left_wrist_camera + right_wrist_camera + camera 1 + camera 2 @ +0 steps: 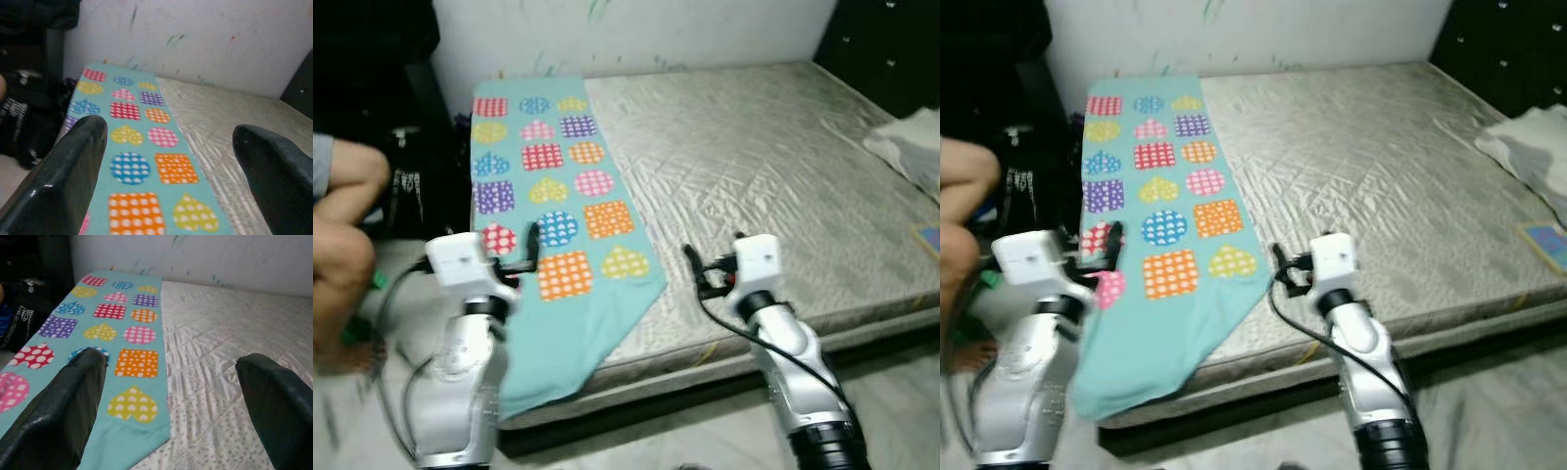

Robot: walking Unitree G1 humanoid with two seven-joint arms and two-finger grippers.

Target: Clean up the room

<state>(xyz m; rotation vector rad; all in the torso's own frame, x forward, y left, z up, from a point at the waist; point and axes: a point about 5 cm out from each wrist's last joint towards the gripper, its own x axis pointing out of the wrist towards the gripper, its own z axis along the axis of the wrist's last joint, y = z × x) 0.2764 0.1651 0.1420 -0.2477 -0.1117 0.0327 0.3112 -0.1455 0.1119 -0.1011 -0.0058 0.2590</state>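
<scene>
Left gripper [530,257] is hovering over the near left part of the bed, fingers [63,181] spread wide, gripping nothing. Right gripper [695,269] is hovering level with it over the near middle of the mattress [773,166], fingers [63,411] likewise wide apart and empty.

Under and ahead of the left gripper, a teal cloth [553,211] printed with dotted hearts, circles and squares is lying flat along the bed's left side, running from the wall to the front edge; its near end is hanging over the edge toward the floor [705,431].

The mattress is bare, grey, quilted. A pale crumpled fabric [911,142] is lying at its right edge. A white wall [636,34] with faint coloured marks is standing behind the bed. Dark furniture [891,49] is standing at right rear. Dark bags or clothing [406,166] are piled left of the bed. A person's leg [347,186] is showing at the left edge.
</scene>
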